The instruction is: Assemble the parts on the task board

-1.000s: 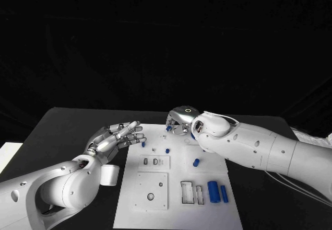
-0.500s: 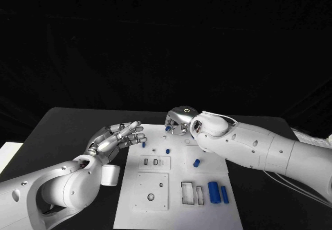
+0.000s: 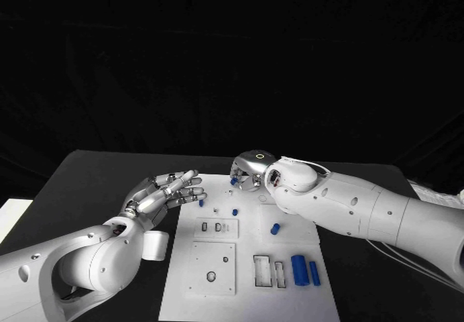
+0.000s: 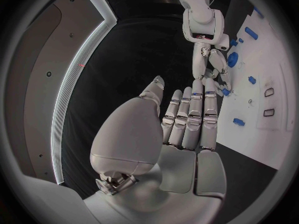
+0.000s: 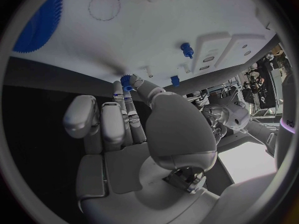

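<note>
The white task board (image 3: 290,235) lies in the middle of the black table. My right hand (image 3: 251,171) hovers over the board's far edge and pinches a small blue gear (image 5: 127,79) between thumb and a finger; the same gear (image 3: 234,180) peeks out below the hand. My left hand (image 3: 164,194) is open, its fingers straight and together, at the board's left edge and holding nothing. A blue peg (image 3: 234,211) stands in the board, a short blue piece (image 3: 275,228) lies mid-board, and two blue cylinders (image 3: 299,268) lie near the front right.
A large blue gear (image 5: 37,22) sits on the board (image 5: 162,30) near my right hand. Rectangular slots (image 3: 261,268) and a square plate with holes (image 3: 212,265) take up the board's near half. Black table (image 3: 96,174) surrounds the board.
My right hand has crept slightly to the left and down, still pinching the small gear. The left hand has barely moved.
</note>
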You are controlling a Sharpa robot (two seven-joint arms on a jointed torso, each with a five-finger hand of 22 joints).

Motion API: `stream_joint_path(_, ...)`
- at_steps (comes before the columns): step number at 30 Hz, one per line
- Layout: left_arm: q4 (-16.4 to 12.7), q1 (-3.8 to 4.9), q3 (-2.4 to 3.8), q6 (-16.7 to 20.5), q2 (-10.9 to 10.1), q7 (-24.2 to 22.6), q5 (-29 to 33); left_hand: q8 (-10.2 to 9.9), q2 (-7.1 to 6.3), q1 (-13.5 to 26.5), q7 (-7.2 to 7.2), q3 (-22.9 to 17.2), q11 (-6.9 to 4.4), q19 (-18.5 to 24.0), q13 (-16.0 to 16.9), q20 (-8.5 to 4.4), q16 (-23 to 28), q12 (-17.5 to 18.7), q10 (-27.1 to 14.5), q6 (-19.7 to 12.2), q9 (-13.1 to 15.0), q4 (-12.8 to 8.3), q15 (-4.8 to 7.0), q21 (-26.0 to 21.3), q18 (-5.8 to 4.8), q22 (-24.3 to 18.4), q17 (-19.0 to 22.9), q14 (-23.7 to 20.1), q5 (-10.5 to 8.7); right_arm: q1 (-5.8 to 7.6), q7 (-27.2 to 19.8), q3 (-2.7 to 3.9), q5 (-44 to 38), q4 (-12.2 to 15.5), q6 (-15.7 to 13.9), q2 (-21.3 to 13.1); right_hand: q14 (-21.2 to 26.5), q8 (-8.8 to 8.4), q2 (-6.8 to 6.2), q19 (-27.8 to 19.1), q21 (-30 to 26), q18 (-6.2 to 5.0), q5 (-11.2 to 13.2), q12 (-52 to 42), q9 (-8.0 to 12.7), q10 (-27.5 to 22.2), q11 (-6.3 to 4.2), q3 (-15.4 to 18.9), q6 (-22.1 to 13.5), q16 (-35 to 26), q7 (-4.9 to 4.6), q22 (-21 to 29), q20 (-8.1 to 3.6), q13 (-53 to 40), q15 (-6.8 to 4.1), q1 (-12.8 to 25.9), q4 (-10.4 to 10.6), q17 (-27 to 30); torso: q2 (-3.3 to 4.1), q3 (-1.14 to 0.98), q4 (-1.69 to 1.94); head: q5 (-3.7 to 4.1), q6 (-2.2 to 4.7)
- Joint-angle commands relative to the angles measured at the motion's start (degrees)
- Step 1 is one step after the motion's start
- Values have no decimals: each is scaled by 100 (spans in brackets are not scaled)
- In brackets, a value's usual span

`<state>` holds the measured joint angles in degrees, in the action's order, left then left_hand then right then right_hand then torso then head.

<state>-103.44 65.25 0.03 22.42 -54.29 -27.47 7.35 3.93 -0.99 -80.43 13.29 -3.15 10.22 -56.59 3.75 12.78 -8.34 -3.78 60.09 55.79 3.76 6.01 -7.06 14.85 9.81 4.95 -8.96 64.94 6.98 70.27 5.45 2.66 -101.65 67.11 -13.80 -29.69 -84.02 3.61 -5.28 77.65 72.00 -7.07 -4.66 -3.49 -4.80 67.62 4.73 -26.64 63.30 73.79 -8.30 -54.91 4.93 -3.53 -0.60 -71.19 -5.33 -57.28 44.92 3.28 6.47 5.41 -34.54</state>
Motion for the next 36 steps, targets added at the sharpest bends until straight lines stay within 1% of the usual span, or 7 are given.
stream_joint_path(1,-9,9,5,-50,19,-12,5,-23,35,-27,32,0,1,4,-5,32,41,21,-28,-9,-8,-30,-1,-24,57,-6,-9,-23,-15,-7,53,-6,-15,-41,242,31,-108,-18,-82,-8,-40,64,40,4,21,-72,20,14,-78,-3,-17,28,60,1,49,3,57,18,1,-2,6,-2,-1)
stream_joint_path(12,-1,9,5,-60,19,8,5,-28,36,-24,39,0,7,10,-7,36,55,24,-44,-24,-9,-39,-7,-33,56,-11,-10,-32,-15,-7,105,-7,-2,-24,118,8,-88,-14,-277,-84,-168,19,180,-9,96,-426,80,354,-487,-13,-66,262,132,-7,106,45,242,88,6,-1,-3,-16,9)
stream_joint_path(20,16,9,5,-73,-2,24,5,-28,36,-23,39,1,8,10,-7,36,55,24,-45,-24,-9,-39,-7,-33,56,-11,-11,-33,-15,-7,162,13,75,447,-117,-418,-95,16,-225,-56,-158,21,171,-89,75,-265,63,498,-436,16,-68,247,132,-34,96,-40,328,62,5,-3,-16,0,27)
stream_joint_path(25,12,10,5,-80,-32,29,5,-29,35,-21,43,2,11,13,-7,39,63,24,-53,-31,-10,-44,-10,-37,56,-14,-12,-37,-16,7,286,73,493,977,-183,-1005,-156,28,-195,62,-8,59,130,-390,59,450,-73,520,-345,186,-22,-5,58,-167,-7,-120,403,-219,4,-2,-47,42,62)
stream_joint_path(28,3,10,5,-86,-52,33,5,-29,36,-21,43,2,11,13,-7,39,63,24,-53,-31,-10,-45,-10,-38,56,-15,-12,-38,-16,22,402,91,869,1168,-68,-1305,-243,-6,-315,266,288,154,0,-608,80,934,-163,606,-437,444,11,-525,-43,-321,-87,-116,447,-694,4,-8,-90,52,73)
stream_joint_path(32,-5,10,4,-96,-69,37,5,-29,36,-21,43,1,11,14,-7,39,63,24,-54,-31,-10,-45,-10,-38,56,-15,-12,-38,-16,31,574,103,1257,1286,204,-1644,-267,41,-510,422,539,224,-381,-1174,70,1476,-304,1079,-561,622,130,-930,-185,-920,-223,-57,646,-986,11,-30,-128,19,106)
stream_joint_path(36,-2,10,4,-91,-75,46,5,-28,37,-22,43,0,11,14,-7,39,65,23,-55,-32,-10,-48,-10,-39,56,-15,-13,-38,-15,20,713,106,1328,1300,352,-1796,-286,89,-448,472,660,263,-609,-2654,43,1450,-346,1712,-566,768,139,-1122,-213,-2645,-281,-18,1028,-1228,14,-41,-141,13,93)
